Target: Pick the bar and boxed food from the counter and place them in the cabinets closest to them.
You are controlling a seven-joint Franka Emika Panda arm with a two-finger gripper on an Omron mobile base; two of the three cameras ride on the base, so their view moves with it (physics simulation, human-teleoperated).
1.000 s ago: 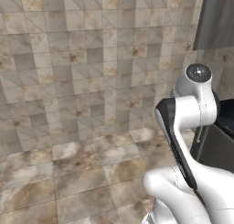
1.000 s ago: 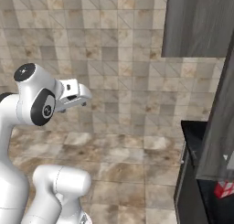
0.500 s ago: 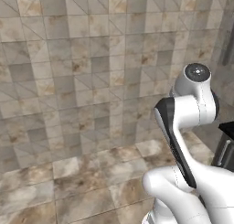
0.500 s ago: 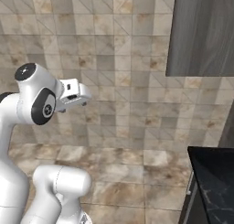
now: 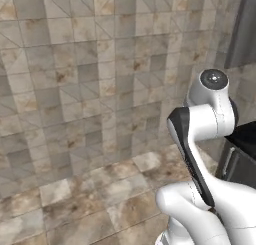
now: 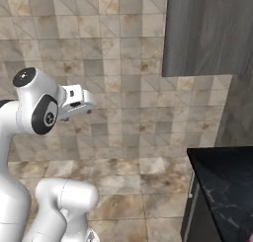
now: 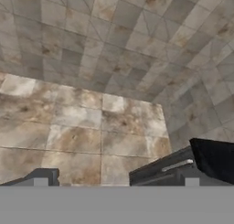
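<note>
Tabletop (image 6: 222,181) of black veined marble lies low to the right of the end effector (image 6: 81,103), well apart from it; a grey-brown wall cabinet (image 6: 210,33) hangs above. The end effector's fingers stand apart, empty, facing tiled wall (image 6: 99,48).

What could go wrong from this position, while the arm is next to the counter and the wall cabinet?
1. The black counter edge lies close on the right; turning the base may bump it.
2. The gripper is open and empty, facing the tiled wall, so reaching now would probably find nothing.
3. The cabinet hangs above the counter; raising the arm carelessly may strike it.
</note>
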